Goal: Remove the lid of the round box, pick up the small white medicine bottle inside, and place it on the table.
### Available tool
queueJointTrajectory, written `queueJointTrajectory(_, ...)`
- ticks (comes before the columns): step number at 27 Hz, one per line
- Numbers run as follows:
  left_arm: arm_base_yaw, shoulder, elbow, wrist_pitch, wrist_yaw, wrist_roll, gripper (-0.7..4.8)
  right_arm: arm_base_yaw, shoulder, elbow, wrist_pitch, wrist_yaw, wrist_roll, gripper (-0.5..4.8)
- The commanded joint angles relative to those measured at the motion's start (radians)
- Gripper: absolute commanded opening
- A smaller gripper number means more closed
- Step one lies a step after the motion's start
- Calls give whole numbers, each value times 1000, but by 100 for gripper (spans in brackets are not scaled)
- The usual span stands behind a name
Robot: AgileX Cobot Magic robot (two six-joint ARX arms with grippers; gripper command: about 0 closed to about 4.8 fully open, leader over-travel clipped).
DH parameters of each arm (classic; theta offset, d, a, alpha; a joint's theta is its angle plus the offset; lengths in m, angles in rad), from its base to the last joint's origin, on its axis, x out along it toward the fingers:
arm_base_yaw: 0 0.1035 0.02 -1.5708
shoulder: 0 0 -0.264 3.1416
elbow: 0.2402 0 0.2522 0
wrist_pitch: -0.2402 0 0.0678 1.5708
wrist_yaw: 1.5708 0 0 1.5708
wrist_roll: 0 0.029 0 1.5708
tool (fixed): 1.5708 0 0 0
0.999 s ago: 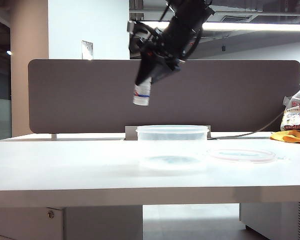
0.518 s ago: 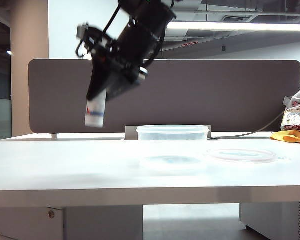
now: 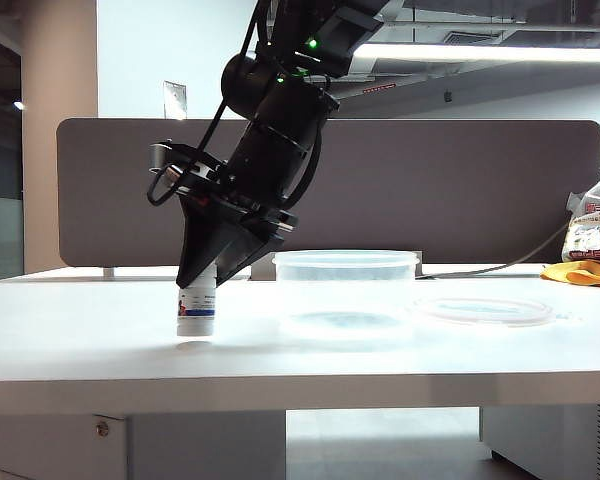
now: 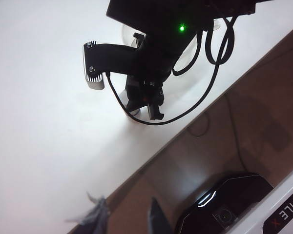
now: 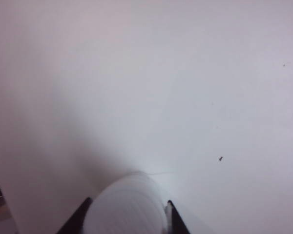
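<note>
My right gripper (image 3: 198, 288) has reached across to the left of the exterior view and is shut on the small white medicine bottle (image 3: 196, 311). The bottle is upright with its base at the table (image 3: 70, 345); I cannot tell whether it touches. In the right wrist view the bottle (image 5: 126, 207) fills the gap between the dark fingers (image 5: 175, 219). The round box (image 3: 345, 285) stands open, right of the bottle. The lid (image 3: 483, 310) lies flat on the table, right of the box. My left gripper (image 4: 129, 219) hangs high above, open and holding nothing; the exterior view does not show it.
A dark brown partition (image 3: 460, 190) runs along the table's back edge. Bags and an orange cloth (image 3: 590, 255) sit at the far right, with a cable leading to them. The left wrist view shows the right arm (image 4: 151, 53) from above and a black device (image 4: 224, 204) beyond the table's edge.
The right arm has swung left from above the box and come down. The bottle has gone from high in front of the partition to table level, left of the box.
</note>
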Motion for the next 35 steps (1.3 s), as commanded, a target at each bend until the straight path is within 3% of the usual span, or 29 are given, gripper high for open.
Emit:
queueJointTrajectory(1, -2, -2, 2, 7, -2, 4, 111, 1, 7, 3, 13, 26, 3, 84)
queueJointTrajectory(5, -2, -2, 2, 8, -2, 5, 111, 1, 9, 3, 14, 25, 3, 100)
queueJointTrajectory(6, -2, -2, 2, 8, -2, 5, 111, 1, 9, 3, 13, 25, 3, 171)
queueJointTrajectory(8, -2, -2, 2, 8, -2, 5, 111, 2, 9, 3, 8, 25, 3, 261)
queueJointTrajectory(11, -2, -2, 2, 9, -2, 5, 111, 6, 9, 4, -4, 17, 4, 267)
queueJointTrajectory(16, -2, -2, 2, 18, -2, 5, 111, 10, -7, 6, 11, 14, 4, 391)
queueJointTrajectory(21, -2, -2, 2, 34, -19, 31, 111, 8, -39, 73, 38, 17, 3, 410)
queueJointTrajectory(22, -2, -4, 2, 45, -77, 51, 110, 10, -42, 135, 34, 19, 3, 359)
queueJointTrajectory(23, -2, -6, 2, 49, -117, 65, 106, 10, -48, 167, 24, 21, 3, 276)
queueJointTrajectory(24, -1, -20, 1, 68, -229, 68, 41, 12, -57, 243, -3, 18, 4, 67)
queueJointTrajectory(25, -1, -28, 0, 80, -276, 68, 26, 12, -63, 277, -19, 18, 4, 15)
queueJointTrajectory(26, 0, -58, -8, 124, -338, 66, 23, 11, -77, 348, -51, 33, 4, -6)
queueJointTrajectory(29, 0, -170, -78, 274, -342, 60, 21, -13, -122, 404, -87, 118, 49, -6)
queueJointTrajectory(32, 0, -345, -262, 433, -340, 7, 21, -76, -180, 404, -198, 121, 129, -6)
queueJointTrajectory(35, 0, -494, -473, 565, -338, -56, 21, -101, -212, 404, -303, 121, 116, -6)
